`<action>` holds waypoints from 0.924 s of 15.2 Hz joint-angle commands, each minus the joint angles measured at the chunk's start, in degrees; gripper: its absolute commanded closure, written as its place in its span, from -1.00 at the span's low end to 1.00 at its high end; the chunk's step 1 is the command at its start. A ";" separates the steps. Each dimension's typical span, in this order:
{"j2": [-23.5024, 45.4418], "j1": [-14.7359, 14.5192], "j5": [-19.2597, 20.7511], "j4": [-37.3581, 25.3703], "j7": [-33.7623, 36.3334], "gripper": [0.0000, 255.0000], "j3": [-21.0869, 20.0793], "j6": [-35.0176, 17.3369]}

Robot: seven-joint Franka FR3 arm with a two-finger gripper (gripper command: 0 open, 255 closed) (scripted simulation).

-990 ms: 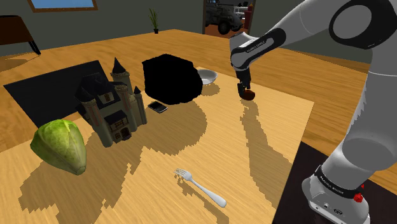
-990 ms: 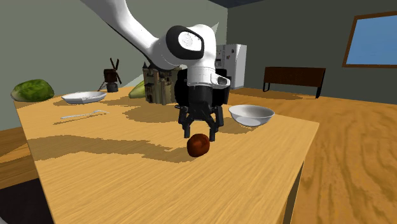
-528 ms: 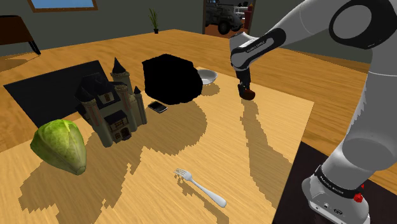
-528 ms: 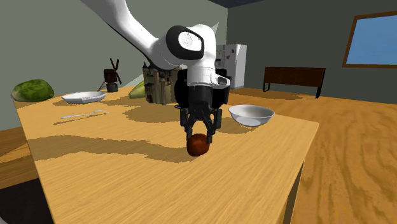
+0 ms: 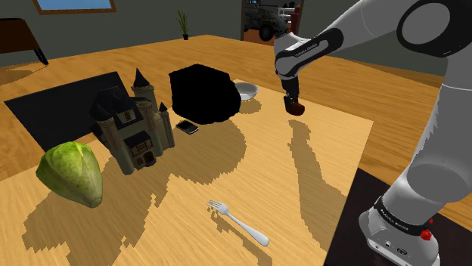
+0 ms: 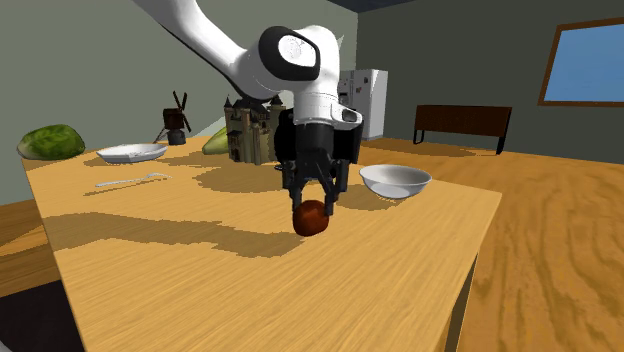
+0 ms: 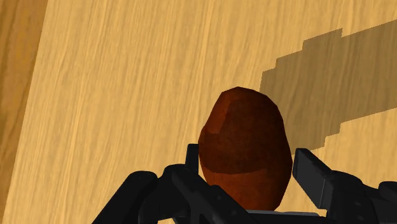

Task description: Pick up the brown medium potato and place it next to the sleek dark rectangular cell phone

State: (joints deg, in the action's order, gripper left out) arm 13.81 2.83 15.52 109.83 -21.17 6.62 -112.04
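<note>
A reddish-brown potato [image 5: 296,110] [image 6: 312,218] [image 7: 245,146] hangs just above the wooden table [image 5: 318,174], near its far right side in the shoulder view. My black gripper [image 5: 293,104] [image 6: 312,204] [image 7: 251,167] points down and is shut on the potato, one finger on each side of it. The dark rectangular cell phone [image 5: 187,127] lies flat on the table well to the shoulder view's left of the potato, between a toy castle [image 5: 132,125] and a pure black lump [image 5: 203,94].
A white bowl [image 5: 246,91] [image 6: 396,180] sits behind the black lump, near the gripper. A green cabbage [image 5: 72,172] lies at the shoulder view's left and a fork [image 5: 238,221] near the front. The second exterior view also has a white plate [image 6: 130,153].
The fingers closed on the potato, which had been lying on the table between them. The gripper then rose a little, lifting the potato off the surface.
</note>
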 commanded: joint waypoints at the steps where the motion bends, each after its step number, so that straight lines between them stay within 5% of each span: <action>1: -0.43 -0.06 -0.11 -1.01 -0.30 1.00 -0.04 1.43; 14: -3.74 -0.35 -0.47 -6.74 -2.33 1.00 -0.13 10.26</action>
State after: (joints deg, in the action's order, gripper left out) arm 10.13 2.44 15.08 103.83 -23.21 6.44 -102.55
